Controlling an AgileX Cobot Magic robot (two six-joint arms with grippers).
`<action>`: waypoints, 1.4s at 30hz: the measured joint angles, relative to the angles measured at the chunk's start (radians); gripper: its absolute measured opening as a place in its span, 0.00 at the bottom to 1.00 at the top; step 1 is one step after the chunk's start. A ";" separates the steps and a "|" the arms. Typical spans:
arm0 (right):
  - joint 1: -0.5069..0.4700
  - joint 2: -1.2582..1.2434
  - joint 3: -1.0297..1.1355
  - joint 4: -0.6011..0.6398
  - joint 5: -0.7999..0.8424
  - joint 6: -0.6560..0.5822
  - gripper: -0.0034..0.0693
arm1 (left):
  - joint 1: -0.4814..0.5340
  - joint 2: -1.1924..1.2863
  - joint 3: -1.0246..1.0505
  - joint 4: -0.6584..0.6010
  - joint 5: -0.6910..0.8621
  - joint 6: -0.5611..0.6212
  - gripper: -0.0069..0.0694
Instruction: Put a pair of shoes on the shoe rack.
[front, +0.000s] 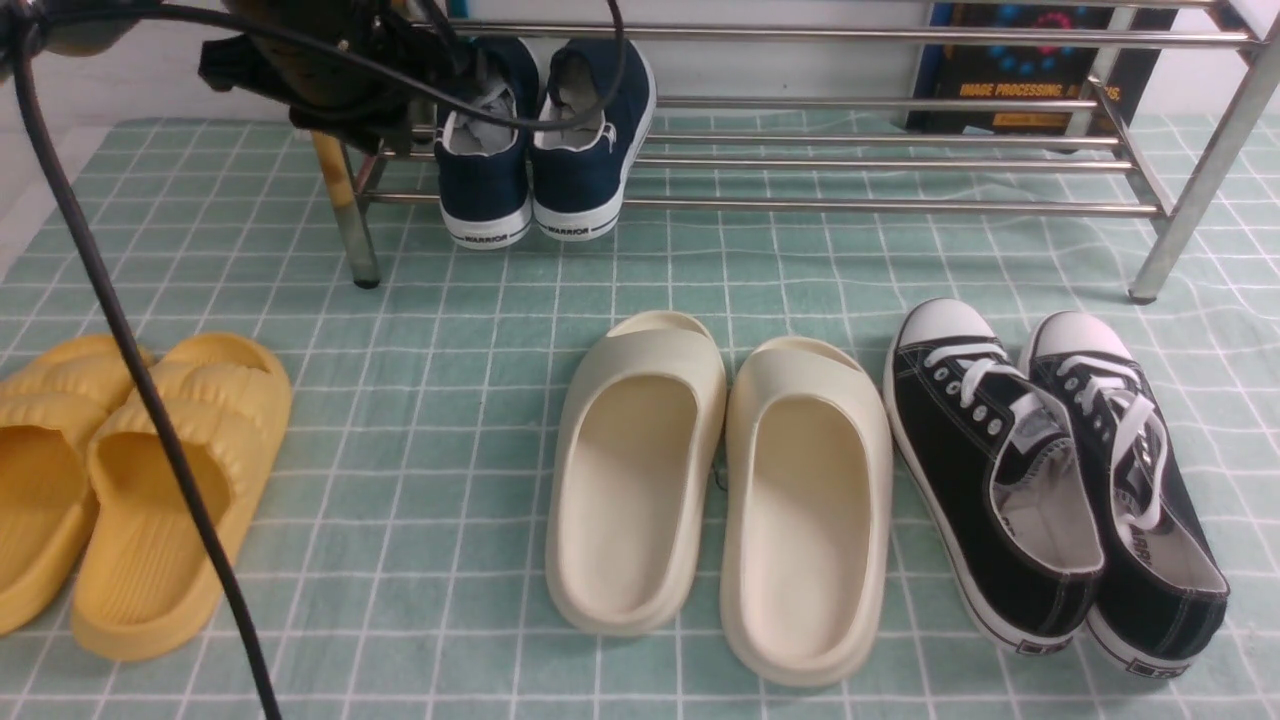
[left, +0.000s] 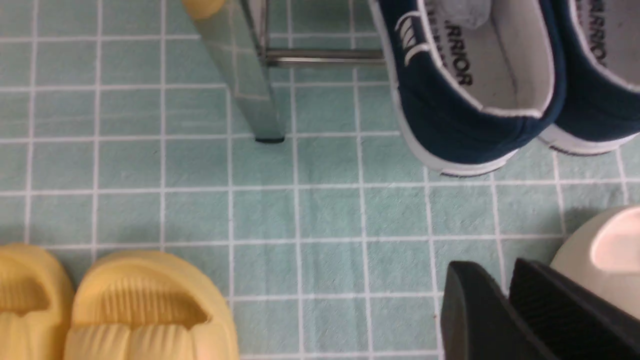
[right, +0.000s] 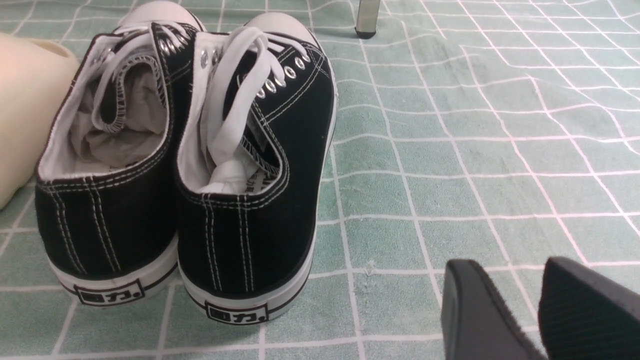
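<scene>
The pair of shoes, both navy with white soles (front: 485, 170) (front: 590, 150), stands side by side on the lower bars at the left end of the shoe rack (front: 880, 205), heels toward me. My left arm (front: 330, 80) hangs just left of and above them. In the left wrist view the nearer navy shoe (left: 450, 115) lies beyond the left gripper (left: 500, 275), which is open only a sliver and holds nothing. My right gripper (right: 515, 270) is open and empty over the cloth, beside the black sneakers (right: 250, 175).
In front of the rack, on the green checked cloth, lie cream slides (front: 720, 490) in the middle, black lace-up sneakers (front: 1060, 480) to the right and yellow slides (front: 150, 490) to the left. A black cable (front: 150, 400) crosses the left side. A book (front: 1030, 70) stands behind the rack.
</scene>
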 joint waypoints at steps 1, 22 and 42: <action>0.000 0.000 0.000 0.000 0.000 0.000 0.38 | 0.000 -0.028 0.003 0.010 0.014 -0.001 0.18; 0.000 0.000 0.000 0.000 0.000 0.000 0.38 | 0.000 -1.061 0.805 -0.007 -0.052 -0.115 0.07; 0.000 0.000 0.000 0.000 0.000 0.000 0.38 | 0.000 -1.529 1.024 -0.017 0.087 -0.172 0.07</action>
